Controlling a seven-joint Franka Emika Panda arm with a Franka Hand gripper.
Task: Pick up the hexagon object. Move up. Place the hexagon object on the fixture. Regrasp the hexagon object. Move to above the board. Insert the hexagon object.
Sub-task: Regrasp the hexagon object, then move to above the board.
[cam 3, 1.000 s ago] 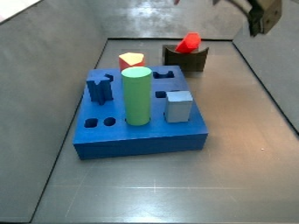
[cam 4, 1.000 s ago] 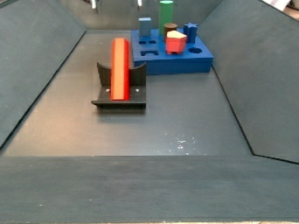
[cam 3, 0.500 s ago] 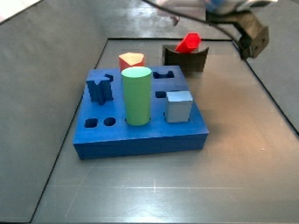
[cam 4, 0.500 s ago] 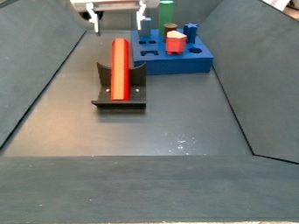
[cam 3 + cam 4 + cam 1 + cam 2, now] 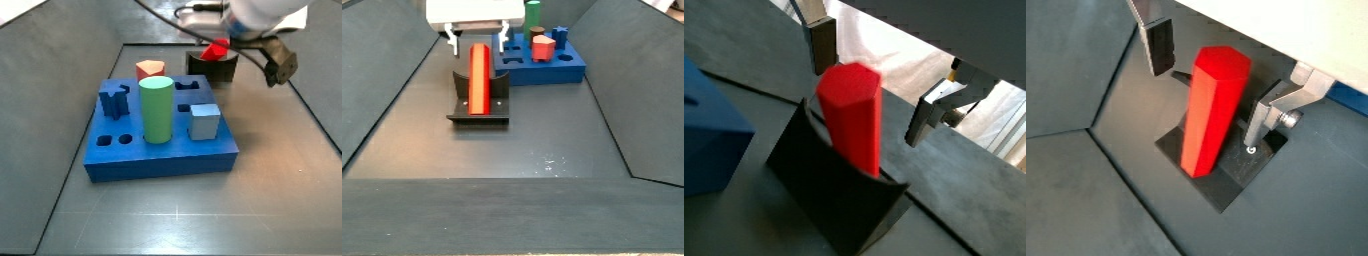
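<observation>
2 flat silver fingers (image 5: 822,42) of the gripper (image 5: 477,42) stand wide apart, one on each side of the hexagon object (image 5: 478,78), gripping nothing. That smooth red 6-sided bar rests in the dark fixture (image 5: 477,107), near the blue board (image 5: 543,68).

The hexagon object (image 5: 480,76) is a long bright red bar with hex ends, sitting in the fixture (image 5: 478,106), leaning up at an angle. The fixture's a small dark block on the floor, a bit apart from the board (image 5: 166,152). The board's a thick blue square with shaped holes on top. The gripper (image 5: 1207,58) hangs open over the bar's top end, one of the fingers (image 5: 1161,46) on each side, not touching.
</observation>
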